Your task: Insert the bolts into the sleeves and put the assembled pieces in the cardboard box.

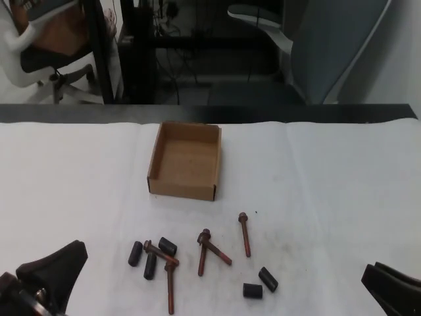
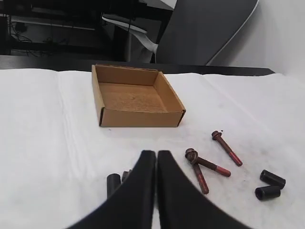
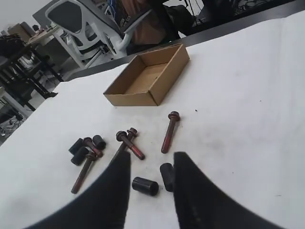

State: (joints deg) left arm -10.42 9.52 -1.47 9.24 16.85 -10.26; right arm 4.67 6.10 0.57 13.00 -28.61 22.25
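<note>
I am working over a bench covered in white cloth (image 1: 342, 184), with office chairs and desk frames in the room behind it.

High view: The cardboard box (image 1: 182, 187) stands open-topped on the cloth, well ahead of both grippers. The left gripper (image 1: 69, 257) sits at the near left edge and the right gripper (image 1: 376, 276) at the near right edge. From here I cannot tell how their fingers stand. Between the grippers and the box lie loose parts: a left cluster (image 1: 158, 260) of bolts and sleeves, two crossed bolts (image 1: 207, 249), a single bolt (image 1: 245, 235) and a sleeve pair (image 1: 260, 284).

Left wrist view: The left gripper (image 2: 156, 153) has its fingers pressed together and holds nothing. The cardboard box (image 2: 140, 117) is straight ahead, well apart. One sleeve (image 2: 113, 183) of the left cluster lies just beside the fingers. The crossed bolts (image 2: 202, 164), the single bolt (image 2: 227, 148) and the sleeve pair (image 2: 272, 179) lie off to the other side.

Right wrist view: The right gripper (image 3: 151, 156) has its fingers spread apart and holds nothing. The sleeve pair (image 3: 145, 186) lies on the cloth between the fingers. The single bolt (image 3: 169, 131) and the crossed bolts (image 3: 131, 145) lie just ahead of the fingertips. The cardboard box (image 3: 131, 99) is farther ahead.
</note>
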